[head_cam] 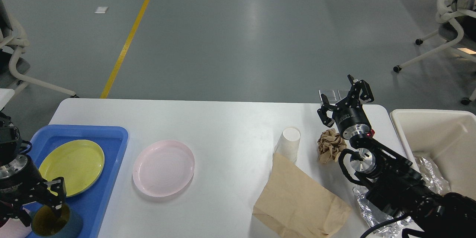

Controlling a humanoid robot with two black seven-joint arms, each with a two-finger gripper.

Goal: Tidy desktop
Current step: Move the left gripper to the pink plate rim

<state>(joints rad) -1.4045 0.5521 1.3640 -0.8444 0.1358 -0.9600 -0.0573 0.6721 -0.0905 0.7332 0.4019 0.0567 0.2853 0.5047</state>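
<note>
The desktop is a smooth, plain white slab with rounded corners, filling the lower half of the head view and set on a glossy grey floor crossed by one yellow line. At its left end sits one blue plastic tray with a raised rim, holding one round yellow plate and one dark teal cup with an amber inside. Just right of the tray lies one shallow pink plate, bare and matte. Toward the right stand or lie one white paper cup, one flat brown paper bag touching its base, and one crumpled ball of brown paper. Crinkled silver foil shows at the table's right edge, and more lies inside the one cream-white bin beside the table. The right gripper hangs above the crumpled paper with its two black fingers spread apart and empty. The left gripper hovers over the teal cup, fingers apart at its rim. Small lettering on its wrist is too blurred to read. Two office chairs stand on the floor beyond.
</note>
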